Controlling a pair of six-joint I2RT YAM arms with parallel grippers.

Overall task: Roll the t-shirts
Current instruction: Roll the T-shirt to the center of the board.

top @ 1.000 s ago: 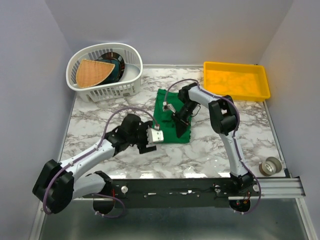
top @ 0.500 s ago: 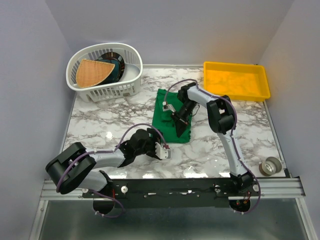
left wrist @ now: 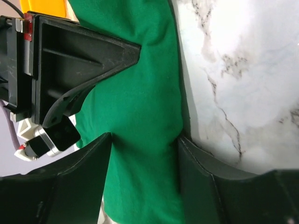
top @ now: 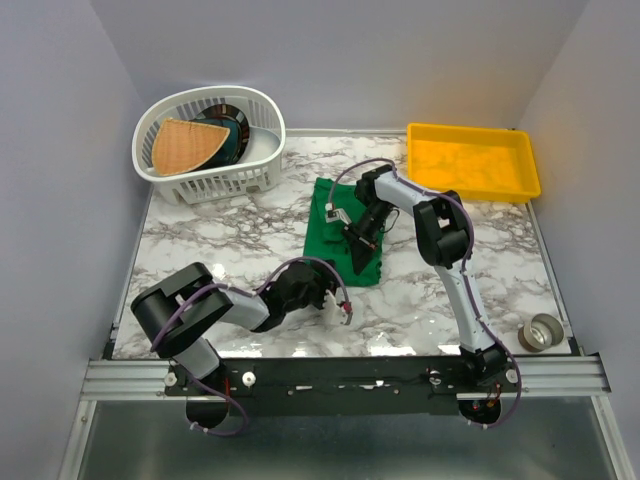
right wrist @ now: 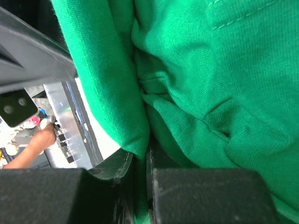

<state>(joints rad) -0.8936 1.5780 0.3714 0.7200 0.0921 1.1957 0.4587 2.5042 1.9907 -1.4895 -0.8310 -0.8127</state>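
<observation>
The green t-shirt [top: 333, 235] lies folded in the middle of the marble table. My right gripper [top: 357, 243] sits on its right half, shut on a pinched fold of the fabric [right wrist: 135, 116]; in the right wrist view the right gripper [right wrist: 141, 158] has cloth squeezed between its black fingers. My left gripper [top: 343, 308] is low over the table at the shirt's near left corner, its open fingers astride the cloth. In the left wrist view the left gripper [left wrist: 145, 137] stands open, facing the green t-shirt [left wrist: 140, 84], with the right gripper's black body [left wrist: 70, 60] beyond.
A white basket [top: 215, 178] holding a tan piece and dark items stands at the back left. A yellow tray [top: 475, 195] is at the back right. A tape roll [top: 542, 332] lies near the front right corner. Walls close in on three sides.
The left arm has folded back toward the near edge and swung its gripper down to the front of the shirt, with its jaws narrowing. The right gripper has stayed on the shirt.
</observation>
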